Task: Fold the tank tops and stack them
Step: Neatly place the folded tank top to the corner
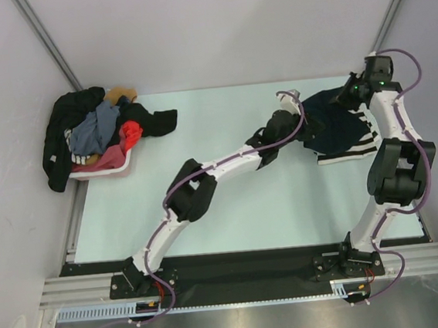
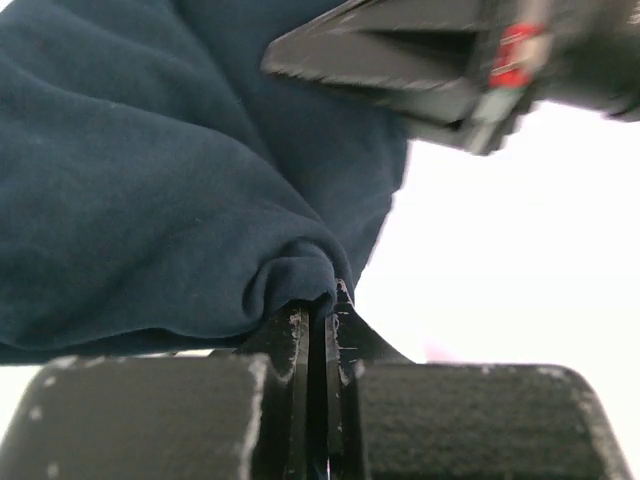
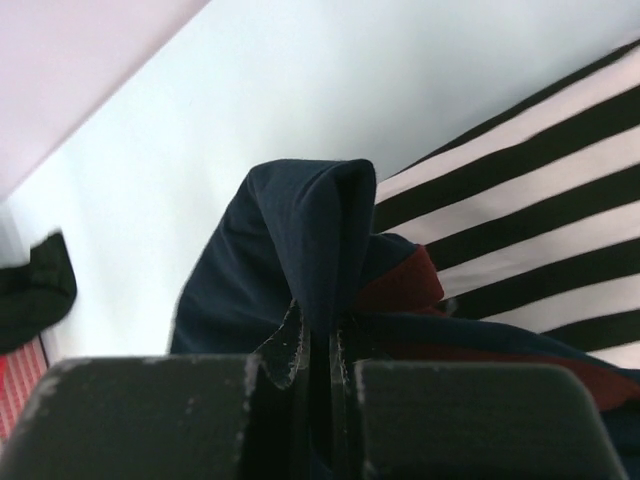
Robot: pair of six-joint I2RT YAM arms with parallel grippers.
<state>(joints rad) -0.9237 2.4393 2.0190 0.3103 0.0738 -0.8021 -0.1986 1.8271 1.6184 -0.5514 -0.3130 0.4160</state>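
At the desk's (image 1: pixel 231 209) far right corner, the jersey (image 1: pixel 337 118) lies over the striped top (image 1: pixel 357 148). The left end effector (image 2: pixel 322 305) and right end effector (image 3: pixel 320 335) each pinch a jersey fold.

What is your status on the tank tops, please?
Left pincer shut on navy jersey. Right pincer shut on it too, jersey partly over striped top. Pink basket far left, not in the way.

Table (image 1: pixel 246 208), far left: basket (image 1: pixel 119 170), heap of clothes (image 1: pixel 92 133) in it, spilling over its rim. Far right: jersey (image 1: pixel 333 120) on the other top (image 1: pixel 351 149). My left gripper (image 2: pixel 322 312) at the jersey's left edge, my right gripper (image 3: pixel 320 335) at its far edge.
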